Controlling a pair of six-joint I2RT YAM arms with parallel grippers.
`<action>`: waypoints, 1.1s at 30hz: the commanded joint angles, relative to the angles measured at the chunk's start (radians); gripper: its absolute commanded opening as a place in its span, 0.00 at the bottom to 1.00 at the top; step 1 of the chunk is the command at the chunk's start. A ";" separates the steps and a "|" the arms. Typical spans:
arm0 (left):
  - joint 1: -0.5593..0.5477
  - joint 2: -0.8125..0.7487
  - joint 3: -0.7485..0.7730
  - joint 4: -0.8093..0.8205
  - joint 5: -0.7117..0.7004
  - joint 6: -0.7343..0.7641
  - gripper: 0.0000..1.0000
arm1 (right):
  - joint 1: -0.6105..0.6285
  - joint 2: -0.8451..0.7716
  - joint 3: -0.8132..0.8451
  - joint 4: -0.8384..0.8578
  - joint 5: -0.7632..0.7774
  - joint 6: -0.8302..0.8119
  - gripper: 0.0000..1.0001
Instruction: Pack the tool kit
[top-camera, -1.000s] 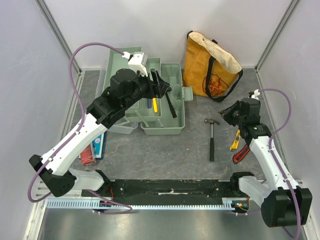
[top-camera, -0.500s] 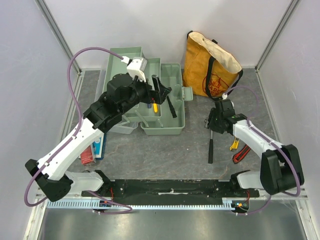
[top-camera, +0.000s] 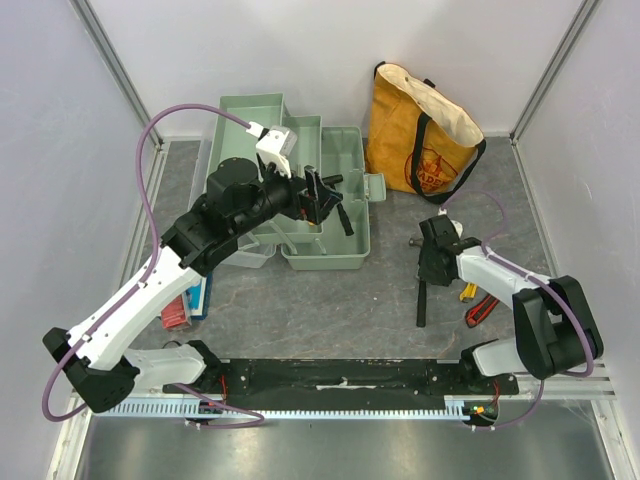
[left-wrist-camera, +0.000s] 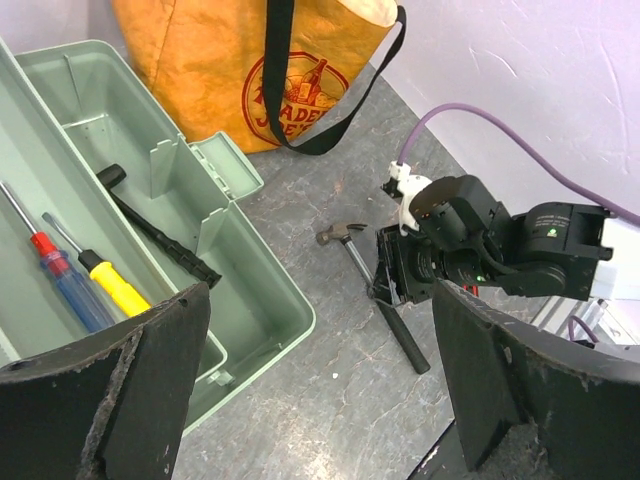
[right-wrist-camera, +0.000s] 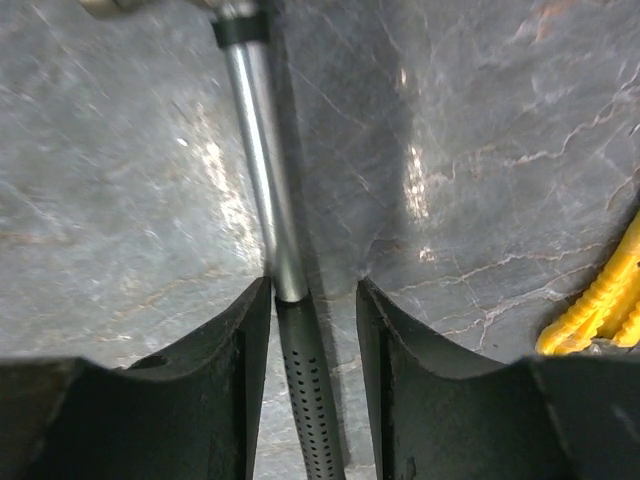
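We see the toolbox (top-camera: 345, 255) lying open near the far edge of the counter (top-camera: 300, 300), left of centre. Our left tool (left-wrist-camera: 320, 345) hangs above it, spread and empty. Our right tool (right-wrist-camera: 312, 335), also spread, straddles the hammer (top-camera: 421, 303) nearer the right edge.

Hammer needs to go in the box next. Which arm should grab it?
Right. The right gripper is low over the hammer, open and straddling its shaft. The left gripper is over the toolbox, apart from the hammer.
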 joint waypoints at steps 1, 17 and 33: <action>0.004 -0.009 -0.004 0.050 0.030 0.047 0.96 | 0.004 0.026 -0.034 -0.026 -0.021 0.004 0.44; 0.005 0.045 0.004 0.052 0.144 0.032 0.96 | -0.002 0.052 0.015 0.070 -0.414 0.068 0.00; 0.004 0.017 0.012 0.018 0.128 0.041 0.92 | -0.143 -0.146 -0.101 0.601 -0.806 0.571 0.00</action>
